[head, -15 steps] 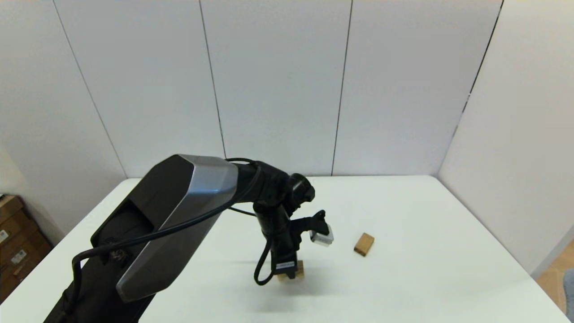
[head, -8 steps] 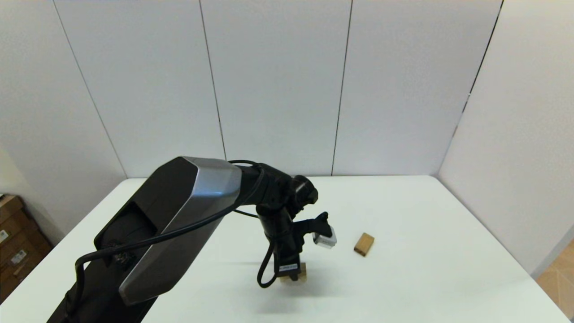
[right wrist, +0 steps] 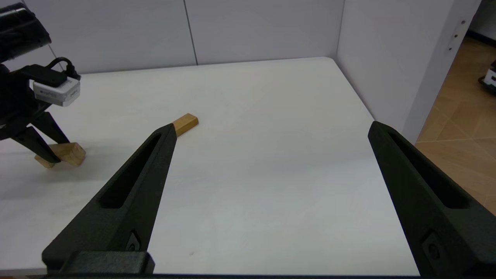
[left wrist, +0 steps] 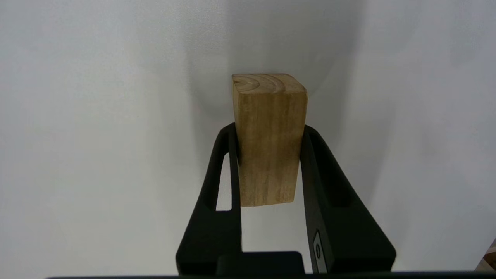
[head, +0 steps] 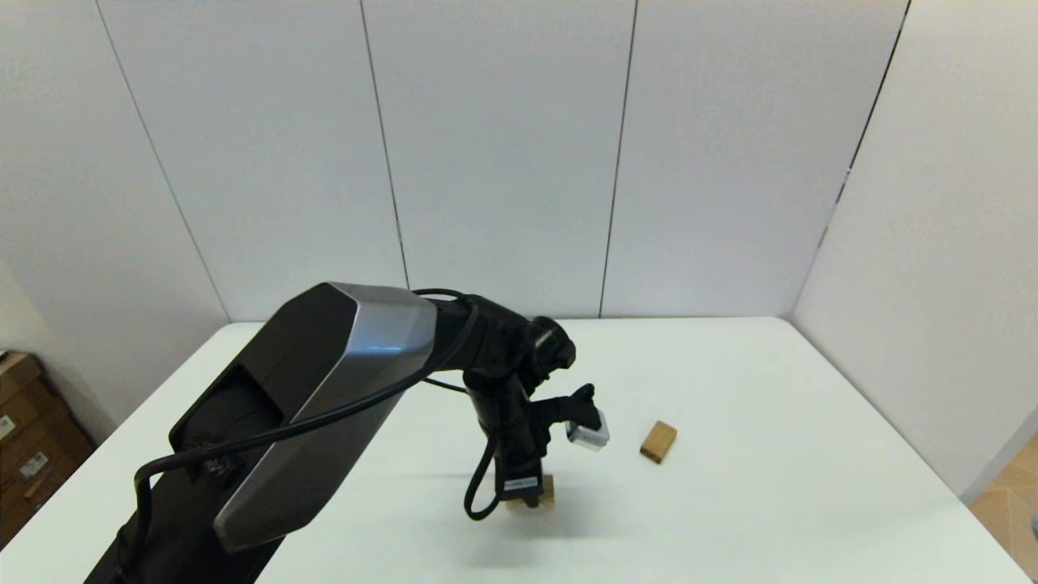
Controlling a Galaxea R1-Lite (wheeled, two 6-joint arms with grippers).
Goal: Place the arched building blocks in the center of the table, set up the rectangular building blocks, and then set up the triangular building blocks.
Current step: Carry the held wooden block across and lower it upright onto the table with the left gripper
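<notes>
Two blocks show: your left tool (left wrist: 267, 133) clamps the arched block (left wrist: 269, 139) near counter (head: 730, 519) centre; the rectangular block (head: 658, 441) lies at its two o'clock. Right tool (right wrist: 271, 131) gapes wide. No writing readable.

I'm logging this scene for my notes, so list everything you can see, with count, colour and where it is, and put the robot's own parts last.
arched block: one, light-brown wood, near the middle of the table, between the left gripper's fingers; its cut-out does not show.
rectangular block: one, light-brown wood, lying flat on the table, apart from the arched block, on its right.
table: one, white, in front of the robot.
wall panels: pale grey, behind and to the right of the table.
cardboard boxes: brown, on the floor past the table's left edge.
left gripper: black, shut on the arched block, at the table's middle.
right gripper: black, open, above the table's right side, holding nothing.
</notes>
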